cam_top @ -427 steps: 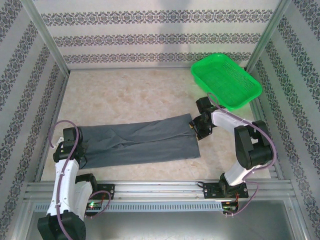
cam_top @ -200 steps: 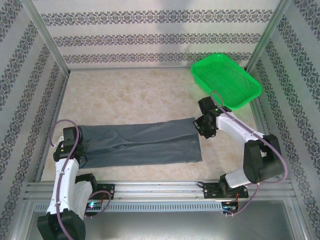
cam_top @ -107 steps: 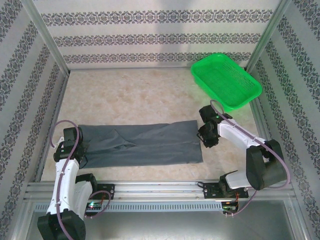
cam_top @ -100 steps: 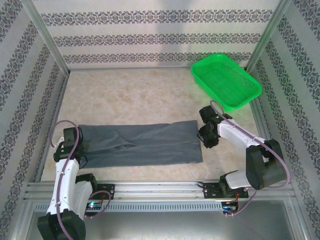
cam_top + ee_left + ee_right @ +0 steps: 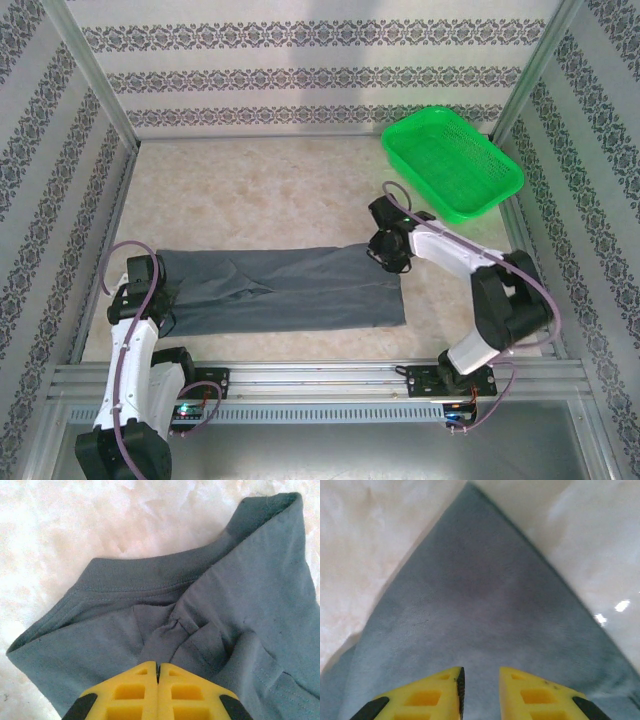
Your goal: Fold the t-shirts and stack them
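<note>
Slate-grey cloth lies along the near part of the counter (image 5: 250, 190) in the top view: the t-shirt (image 5: 290, 290), folded into a long narrow band, runs from the left hand (image 5: 150, 292) at its left end to the right hand (image 5: 388, 250) over its far right corner. A green basket (image 5: 450, 160) sits at the far right of the counter, well apart from the shirt, its mesh floor visible from rim to rim.

On the left wrist camera, the yellow fingers (image 5: 125, 692) are pressed together on a small pucker of the t-shirt, just below the ribbed collar (image 5: 135, 577). The cloth bunches in ridges around the tips, and pale marbled counter shows beyond the collar.

On the right wrist camera, the fingers (image 5: 427, 697) stand a little apart with grey cloth showing in the gap between them. They hang above a pointed corner of the shirt that lies flat on the counter.
</note>
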Robot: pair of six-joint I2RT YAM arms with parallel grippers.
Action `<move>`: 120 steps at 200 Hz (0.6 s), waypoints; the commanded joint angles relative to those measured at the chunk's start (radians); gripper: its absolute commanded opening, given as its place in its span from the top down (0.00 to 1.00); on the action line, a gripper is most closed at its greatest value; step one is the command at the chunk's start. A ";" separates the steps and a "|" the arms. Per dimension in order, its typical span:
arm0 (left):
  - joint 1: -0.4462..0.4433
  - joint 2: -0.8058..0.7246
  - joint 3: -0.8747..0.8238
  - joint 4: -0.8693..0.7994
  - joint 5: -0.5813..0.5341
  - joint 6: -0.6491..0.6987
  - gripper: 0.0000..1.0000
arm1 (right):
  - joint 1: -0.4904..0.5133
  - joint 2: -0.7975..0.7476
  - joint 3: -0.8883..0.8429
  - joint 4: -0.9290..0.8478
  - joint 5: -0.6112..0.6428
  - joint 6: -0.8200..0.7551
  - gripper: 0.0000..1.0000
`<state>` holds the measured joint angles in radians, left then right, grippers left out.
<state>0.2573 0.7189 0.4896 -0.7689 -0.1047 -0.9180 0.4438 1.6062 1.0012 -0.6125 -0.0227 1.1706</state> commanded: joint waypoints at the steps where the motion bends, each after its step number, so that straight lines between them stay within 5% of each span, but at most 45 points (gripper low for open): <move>1: 0.005 0.002 -0.029 0.029 0.024 -0.004 1.00 | 0.007 0.075 0.032 -0.036 0.005 -0.029 0.74; 73: -0.008 0.070 -0.067 0.063 0.089 -0.053 1.00 | -0.121 0.173 0.040 -0.107 0.021 -0.048 0.74; 120: -0.155 0.271 -0.075 0.272 0.150 -0.059 1.00 | -0.227 0.197 0.058 -0.102 -0.019 -0.122 0.74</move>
<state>0.1749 0.9012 0.4229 -0.6491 0.0059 -0.9512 0.2588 1.7630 1.0500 -0.6785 -0.0418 1.1088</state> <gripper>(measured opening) 0.058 0.263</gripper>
